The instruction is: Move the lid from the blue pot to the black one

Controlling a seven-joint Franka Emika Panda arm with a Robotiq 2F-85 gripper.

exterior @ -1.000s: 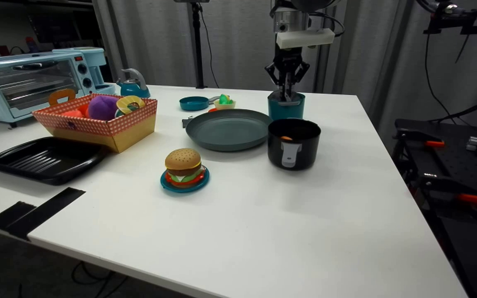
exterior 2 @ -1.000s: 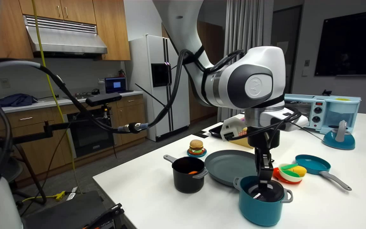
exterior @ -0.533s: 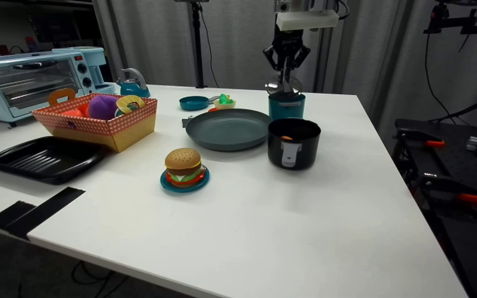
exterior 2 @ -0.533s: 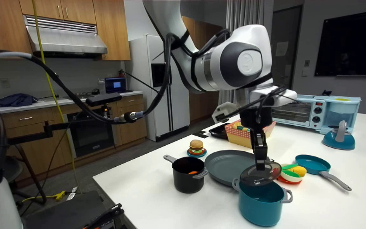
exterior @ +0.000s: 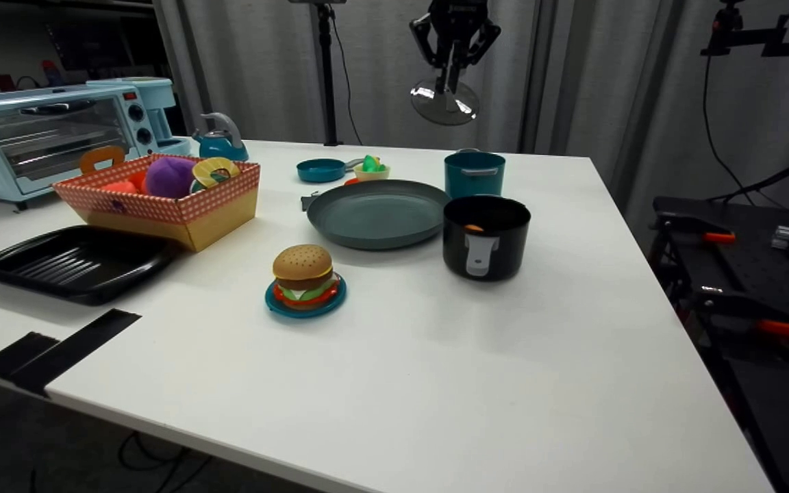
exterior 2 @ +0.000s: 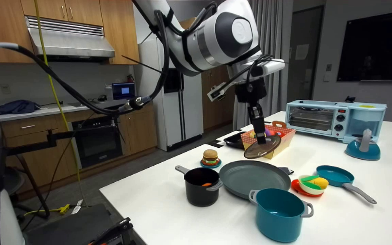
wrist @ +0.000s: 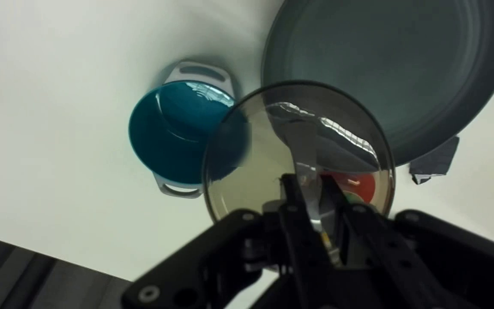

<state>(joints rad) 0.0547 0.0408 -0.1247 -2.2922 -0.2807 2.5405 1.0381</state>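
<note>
The lid is a round, see-through smoky lid, in an exterior view [exterior: 446, 111]. My gripper [exterior: 447, 81] is shut on its knob and holds it tilted, high above the table. It also shows tilted in an exterior view [exterior 2: 267, 148] and in the wrist view [wrist: 264, 159], between the fingertips [wrist: 309, 178]. The blue pot [exterior 2: 279, 219] stands uncovered on the table; its inside looks bare in the wrist view [wrist: 178, 137]. The black pot [exterior 2: 201, 194] stands uncovered, with something orange inside and a pale grey handle [exterior: 480, 255]. It is outside the wrist view.
A large grey-green round plate [exterior 2: 250, 177] lies between and behind the pots. A toy burger [exterior: 303, 277], a black tray [exterior: 79, 263], a basket [exterior: 223, 216] of toys, a bowl of toy vegetables [exterior 2: 310, 185], a blue pan [exterior 2: 335, 175] and a kettle [exterior 2: 364, 149] stand around.
One second ago the lid was on the blue pot with my gripper at it. It has since been lifted out, and my gripper has carried it up and away from that pot.
</note>
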